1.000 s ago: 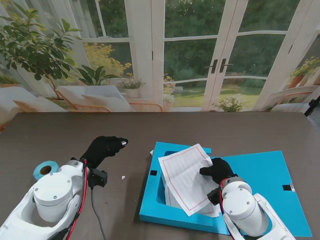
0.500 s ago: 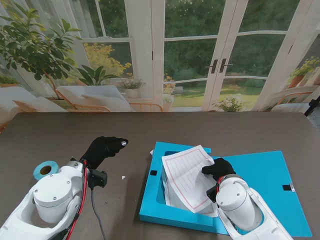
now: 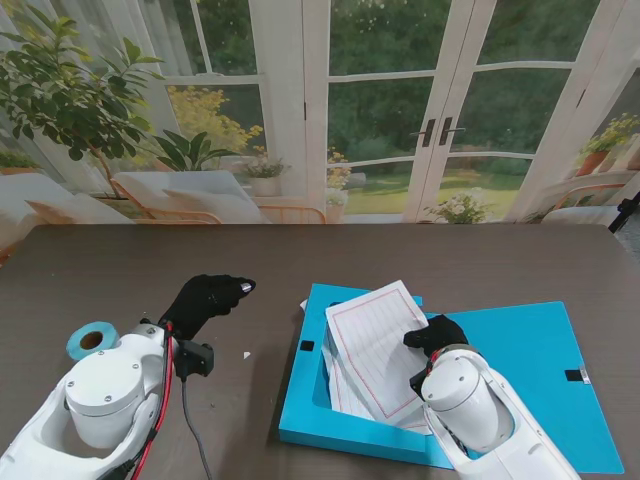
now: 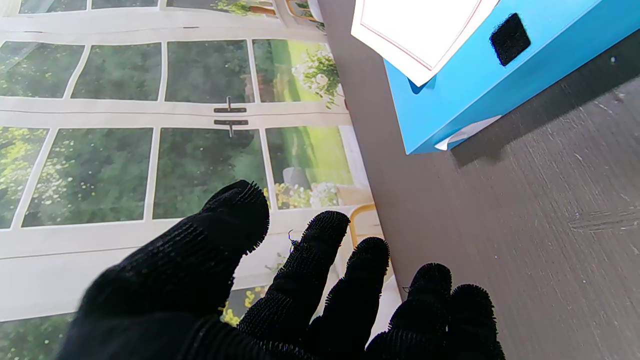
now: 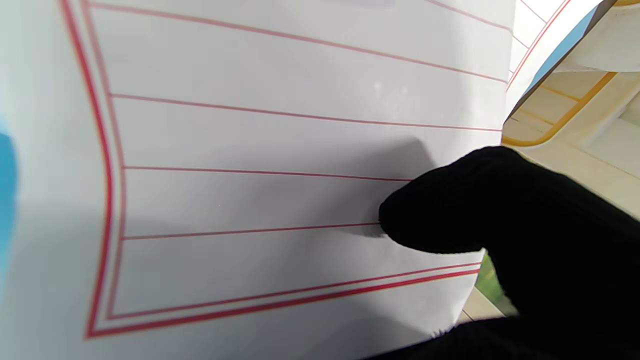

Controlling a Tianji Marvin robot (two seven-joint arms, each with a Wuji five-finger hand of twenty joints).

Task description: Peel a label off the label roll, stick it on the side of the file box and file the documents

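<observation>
The blue file box point(image 3: 300, 400) lies open on the table with its lid point(image 3: 540, 350) spread to the right. White documents with red ruled lines point(image 3: 375, 345) stand tilted in the box's well. My right hand point(image 3: 435, 335) in a black glove is shut on their right edge; its thumb presses the sheet point(image 5: 250, 150) in the right wrist view. My left hand point(image 3: 205, 298) hovers over bare table left of the box, fingers apart and holding nothing. The blue label roll point(image 3: 92, 340) lies at the far left, beside my left forearm. The box's side point(image 4: 465, 75) carries a black velcro patch.
A small white scrap point(image 3: 247, 354) lies on the dark table between my left hand and the box. A velcro tab point(image 3: 575, 376) sits at the lid's right edge. A garden-window backdrop stands behind the table's far edge.
My right arm has rolled left and the documents have swung more upright, their top edge now farther from me. The left hand has stayed put.
</observation>
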